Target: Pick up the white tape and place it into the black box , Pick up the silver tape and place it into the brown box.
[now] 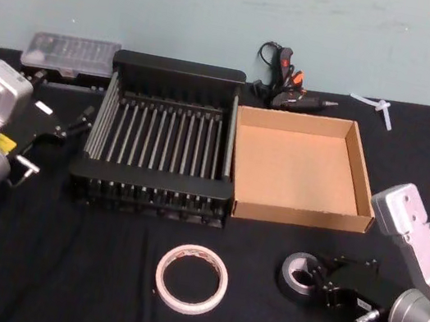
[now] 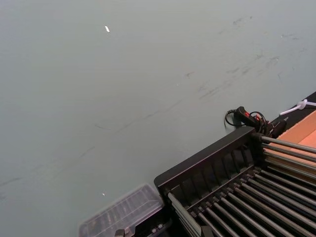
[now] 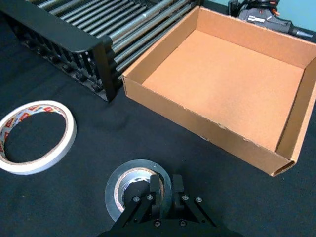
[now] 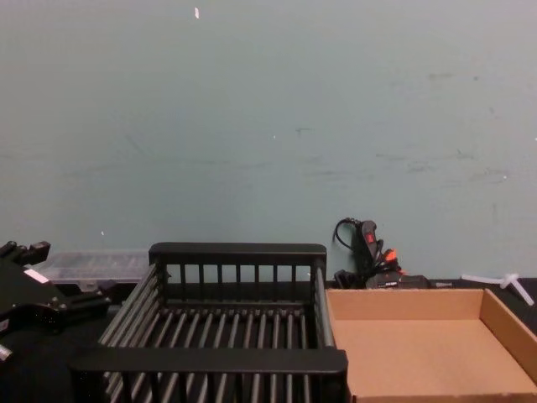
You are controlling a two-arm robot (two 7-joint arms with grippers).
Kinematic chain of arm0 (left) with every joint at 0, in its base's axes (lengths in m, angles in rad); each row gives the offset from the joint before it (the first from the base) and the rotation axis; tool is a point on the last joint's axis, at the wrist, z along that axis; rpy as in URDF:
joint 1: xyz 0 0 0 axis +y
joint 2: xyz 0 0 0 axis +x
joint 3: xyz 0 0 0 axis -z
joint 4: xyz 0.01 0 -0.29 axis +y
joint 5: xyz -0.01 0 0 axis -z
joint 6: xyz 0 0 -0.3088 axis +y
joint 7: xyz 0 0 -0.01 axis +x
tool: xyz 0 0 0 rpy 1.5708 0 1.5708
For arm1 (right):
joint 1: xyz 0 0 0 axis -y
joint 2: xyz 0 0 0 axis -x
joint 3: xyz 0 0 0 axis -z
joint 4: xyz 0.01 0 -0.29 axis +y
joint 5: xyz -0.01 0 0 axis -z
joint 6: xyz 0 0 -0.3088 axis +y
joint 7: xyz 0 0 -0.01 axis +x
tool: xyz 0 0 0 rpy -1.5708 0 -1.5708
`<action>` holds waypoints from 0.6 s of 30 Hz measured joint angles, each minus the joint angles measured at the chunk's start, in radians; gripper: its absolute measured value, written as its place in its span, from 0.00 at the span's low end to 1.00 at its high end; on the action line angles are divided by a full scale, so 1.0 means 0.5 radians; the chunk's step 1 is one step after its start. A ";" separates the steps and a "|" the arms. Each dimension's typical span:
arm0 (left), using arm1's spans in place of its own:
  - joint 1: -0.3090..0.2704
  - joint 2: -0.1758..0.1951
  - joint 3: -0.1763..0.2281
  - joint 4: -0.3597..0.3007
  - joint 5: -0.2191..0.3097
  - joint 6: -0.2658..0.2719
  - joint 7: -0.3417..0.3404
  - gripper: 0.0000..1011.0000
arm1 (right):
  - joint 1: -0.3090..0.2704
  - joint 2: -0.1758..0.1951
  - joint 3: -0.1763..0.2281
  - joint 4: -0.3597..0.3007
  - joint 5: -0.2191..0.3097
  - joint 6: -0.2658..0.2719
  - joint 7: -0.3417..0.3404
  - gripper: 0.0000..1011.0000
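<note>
Two tape rolls and two boxes lie on the bench (image 1: 95, 273). The white tape (image 1: 192, 279), one ring with unreadable red print on its core, lies near centre. The right pincer (image 3: 164, 183) is narrowed on the wall of the silver tape (image 3: 129, 183), near right. The black box (image 1: 154, 177) and the brown box (image 1: 360, 187) sit side by side behind. The left pincer (image 1: 82, 122) is parked far left, fully open.

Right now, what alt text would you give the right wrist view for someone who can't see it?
The right gripper pinches the wall of the silver tape, which lies flat on the black table. The white tape lies apart from it, and behind them the black box stands beside the empty brown box.
</note>
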 joint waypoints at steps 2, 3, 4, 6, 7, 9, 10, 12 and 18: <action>0.000 0.000 0.000 0.000 0.000 0.000 0.000 0.99 | -0.005 -0.004 0.010 -0.013 -0.003 -0.009 0.009 0.15; 0.000 0.000 0.000 0.000 0.000 0.000 0.000 0.99 | -0.007 -0.005 0.014 -0.018 -0.004 -0.011 0.011 0.15; 0.000 0.000 0.000 0.000 0.000 0.000 0.000 0.99 | -0.009 -0.005 0.018 -0.024 -0.005 -0.013 0.013 0.15; 0.000 0.000 0.000 0.000 0.000 0.000 0.000 0.99 | -0.018 -0.005 0.030 -0.045 -0.006 -0.022 0.019 0.15; 0.000 0.000 0.000 0.000 0.000 0.000 0.000 0.99 | -0.020 -0.005 0.034 -0.053 -0.007 -0.025 0.021 0.15; 0.000 0.000 0.000 0.000 0.000 0.000 0.000 0.99 | -0.025 -0.003 0.042 -0.069 -0.009 -0.033 0.024 0.15; 0.000 0.000 0.000 0.000 0.000 0.000 0.000 0.99 | -0.028 -0.001 0.048 -0.083 -0.013 -0.043 0.026 0.15; 0.000 0.000 0.000 0.000 0.000 0.000 0.000 0.99 | -0.032 0.002 0.058 -0.104 -0.019 -0.068 0.031 0.15; 0.000 0.000 0.000 0.000 0.000 0.000 0.000 0.99 | -0.036 0.008 0.082 -0.146 -0.043 -0.160 0.039 0.15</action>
